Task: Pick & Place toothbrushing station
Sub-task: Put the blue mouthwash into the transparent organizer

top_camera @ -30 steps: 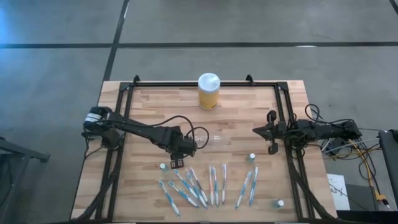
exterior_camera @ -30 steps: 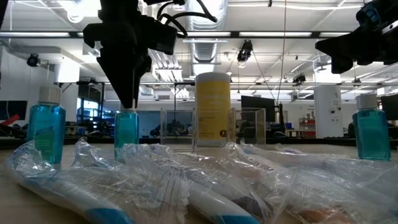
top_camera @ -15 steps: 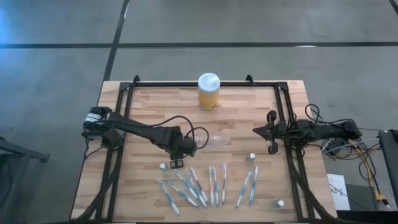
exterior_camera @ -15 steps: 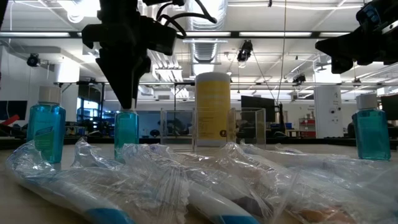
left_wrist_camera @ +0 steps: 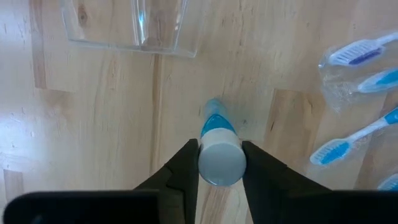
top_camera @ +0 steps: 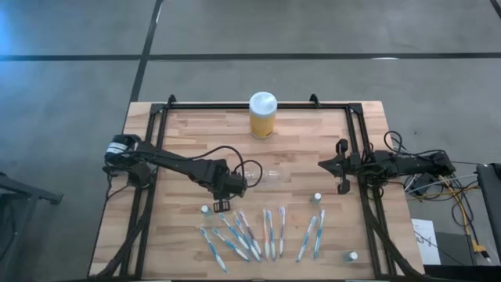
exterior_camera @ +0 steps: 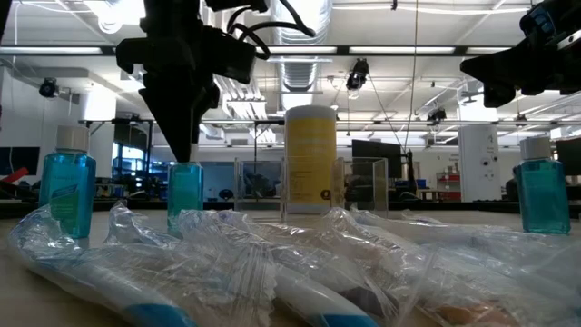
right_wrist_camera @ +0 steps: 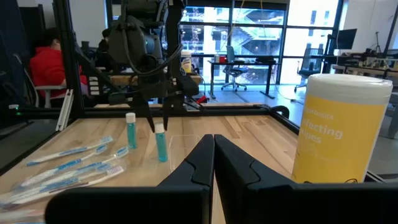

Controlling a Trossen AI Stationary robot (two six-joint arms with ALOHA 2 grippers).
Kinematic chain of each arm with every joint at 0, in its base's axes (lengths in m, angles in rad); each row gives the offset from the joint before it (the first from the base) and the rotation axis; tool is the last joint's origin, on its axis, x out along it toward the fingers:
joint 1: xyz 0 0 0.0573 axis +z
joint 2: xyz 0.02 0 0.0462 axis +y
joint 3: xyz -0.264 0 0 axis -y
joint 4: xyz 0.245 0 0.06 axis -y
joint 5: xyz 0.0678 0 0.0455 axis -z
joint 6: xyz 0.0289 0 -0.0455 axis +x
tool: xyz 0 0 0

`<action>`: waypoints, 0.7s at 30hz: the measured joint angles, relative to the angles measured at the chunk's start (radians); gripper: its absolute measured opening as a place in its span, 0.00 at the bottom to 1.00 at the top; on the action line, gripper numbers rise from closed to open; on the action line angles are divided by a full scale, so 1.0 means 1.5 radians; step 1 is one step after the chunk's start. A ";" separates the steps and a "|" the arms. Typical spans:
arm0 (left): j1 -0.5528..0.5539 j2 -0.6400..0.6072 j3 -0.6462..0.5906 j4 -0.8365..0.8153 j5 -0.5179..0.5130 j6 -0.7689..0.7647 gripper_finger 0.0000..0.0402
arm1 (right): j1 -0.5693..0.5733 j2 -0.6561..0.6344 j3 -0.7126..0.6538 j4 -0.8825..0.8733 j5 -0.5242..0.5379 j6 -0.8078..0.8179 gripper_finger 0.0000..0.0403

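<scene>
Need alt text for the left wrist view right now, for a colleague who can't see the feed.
The left gripper has its two dark fingers either side of the white cap of a small upright blue tube on the wooden table. Beyond it stands the clear plastic holder, and blue-and-white toothbrushes lie off to one side.

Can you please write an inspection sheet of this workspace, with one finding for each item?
Surface: wooden table in a black frame.
Job's things: clear holder empty; wrapped toothbrushes lying flat; three blue white-capped tubes standing, one between the left fingers.
Clutter: yellow jar with white lid at the far edge.
Grippers: left end effector over that tube, fingers beside its cap; right end effector shut, empty, waiting at the right edge.
Cables: black loop on the left arm; bundle off the right side.
Surroundings: seated person, desks, chairs.
</scene>
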 joint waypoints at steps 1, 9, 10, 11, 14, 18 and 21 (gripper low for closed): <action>0.000 0.000 0.000 0.000 0.001 0.004 0.24 | 0.000 0.000 0.000 0.000 0.000 0.000 0.02; 0.002 -0.086 0.000 0.005 0.011 0.021 0.24 | 0.000 0.000 0.000 0.000 0.000 -0.001 0.02; 0.003 -0.107 0.000 0.007 0.011 0.017 0.24 | 0.000 0.000 0.000 0.000 0.000 -0.001 0.02; 0.003 -0.130 0.000 0.006 0.010 0.018 0.24 | 0.000 0.000 0.000 0.000 0.000 -0.001 0.02; 0.003 -0.204 -0.007 0.007 0.008 0.033 0.24 | 0.000 0.000 0.000 0.000 0.000 -0.001 0.02; 0.003 -0.308 -0.063 0.032 0.006 0.040 0.24 | 0.000 0.000 0.000 0.000 0.000 -0.001 0.02; 0.003 -0.400 -0.148 0.097 0.007 0.040 0.24 | 0.000 0.000 0.000 0.000 0.000 -0.001 0.02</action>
